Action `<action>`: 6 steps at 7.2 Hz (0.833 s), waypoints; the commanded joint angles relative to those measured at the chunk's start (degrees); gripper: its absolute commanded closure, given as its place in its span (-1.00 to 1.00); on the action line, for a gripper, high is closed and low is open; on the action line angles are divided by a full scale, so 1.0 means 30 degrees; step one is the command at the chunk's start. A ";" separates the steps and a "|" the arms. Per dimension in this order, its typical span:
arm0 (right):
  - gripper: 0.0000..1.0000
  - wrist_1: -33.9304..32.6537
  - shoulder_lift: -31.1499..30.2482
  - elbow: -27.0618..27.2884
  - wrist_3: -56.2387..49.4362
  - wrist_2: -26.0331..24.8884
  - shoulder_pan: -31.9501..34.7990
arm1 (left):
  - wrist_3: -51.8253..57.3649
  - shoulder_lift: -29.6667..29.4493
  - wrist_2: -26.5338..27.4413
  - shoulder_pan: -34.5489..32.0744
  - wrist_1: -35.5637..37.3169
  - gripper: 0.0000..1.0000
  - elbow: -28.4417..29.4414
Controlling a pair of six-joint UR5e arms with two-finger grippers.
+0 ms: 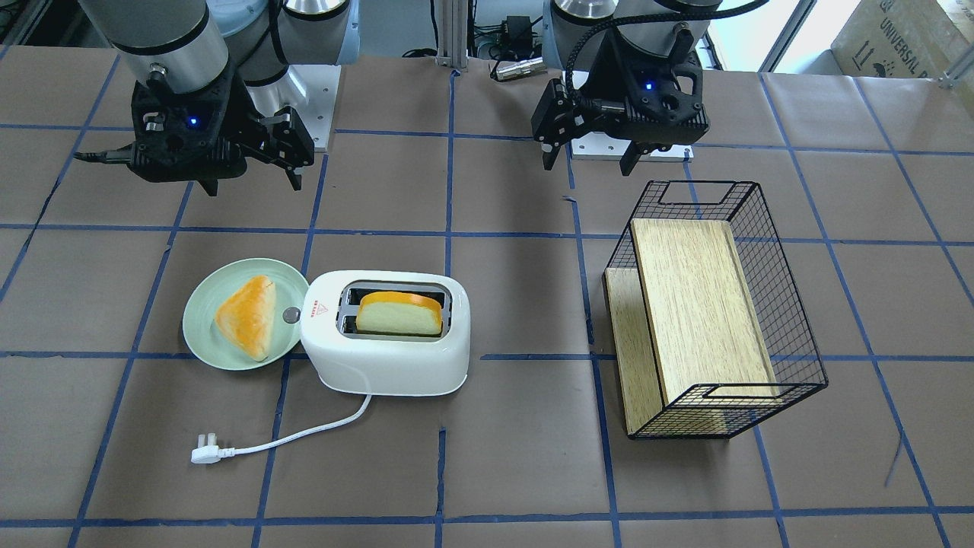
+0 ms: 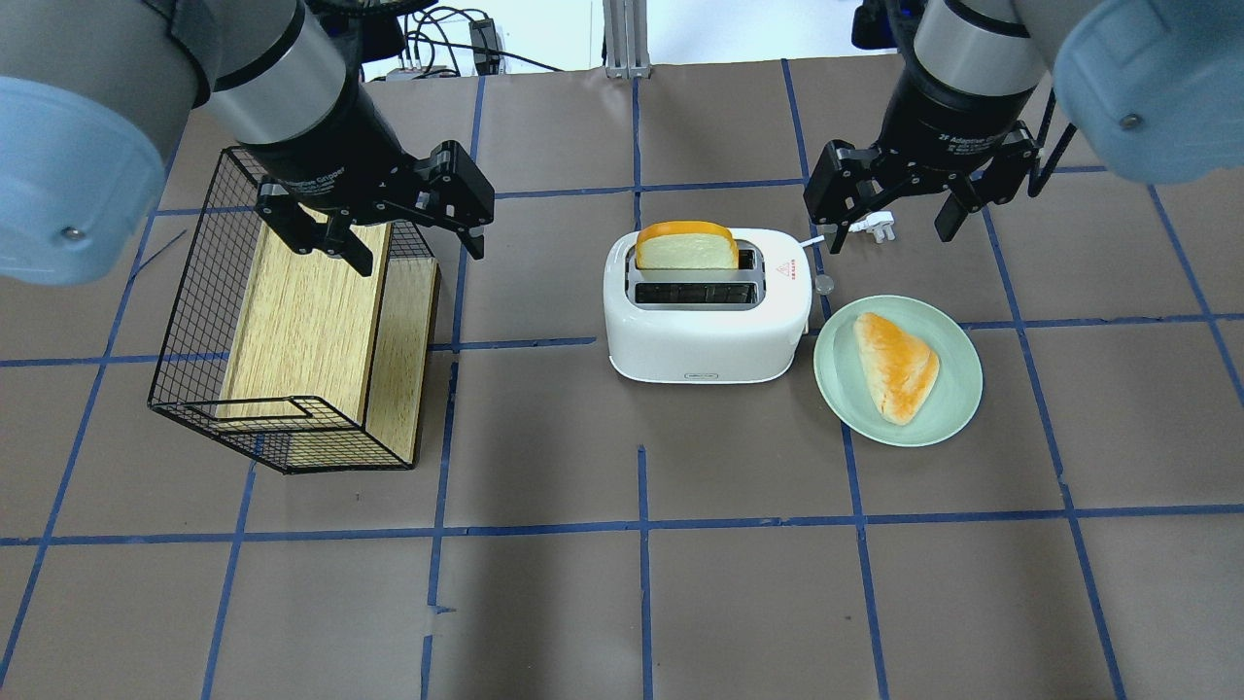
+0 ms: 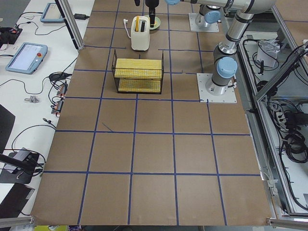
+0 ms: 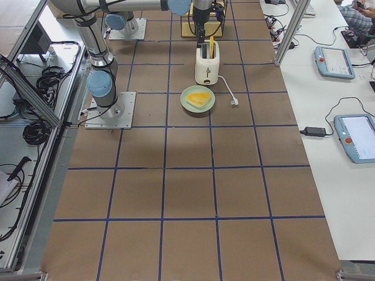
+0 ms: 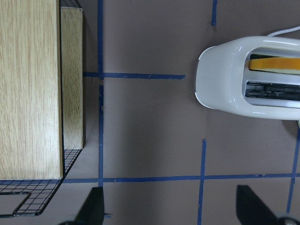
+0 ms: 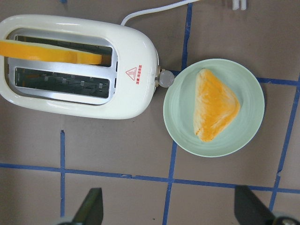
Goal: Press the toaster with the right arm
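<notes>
Okay, your right gripper (image 1: pixel 251 185) hangs high over the table (image 1: pixel 517 472), jaws wide apart and holding nothing, so the press is not yet begun. The toaster (image 2: pixel 705 326) stands mid-table with a bread slice (image 2: pixel 685 248) upright in the slot farther from the robot. Its lever knob (image 6: pixel 165 78) juts from the end facing the plate (image 2: pixel 846 389).

I'd bring the jaws together first, line a fingertip over that knob, then push straight down. Any sideways lean could, I reckon, skid the toaster or clip the plate's rim just beside the knob.

The right wrist view gives you that knob-to-rim closeness plainly, while the overhead shows the knob only as a speck. The front-facing view shows the plug (image 1: pixel 205 454) lying loose on the table, but the overhead catches it only between the gripper's fingers. Your left gripper (image 2: pixel 418 255) hovers spread open over the table between the wire basket (image 2: pixel 194 292) and the toaster, out of the way.
</notes>
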 commanded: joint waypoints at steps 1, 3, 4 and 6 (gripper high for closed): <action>-1.00 -0.0049 0.0052 0.0001 0.0050 0.0141 -0.0045 | 0.0000 0.0000 0.0000 -0.0001 0.0000 -1.00 0.0000; -0.77 -0.0485 0.0343 -0.0028 -0.0330 0.0084 -0.0104 | 0.0000 0.0000 0.0000 -0.0001 0.0000 -1.00 0.0000; -0.48 -0.2199 0.0723 0.0000 -0.1288 0.0025 -0.0046 | 0.0000 0.0000 0.0000 -0.0001 0.0000 -1.00 0.0000; 0.37 -0.2509 0.0727 0.0030 -0.3831 -0.0004 0.0070 | 0.0000 0.0000 0.0000 -0.0001 0.0000 -1.00 0.0000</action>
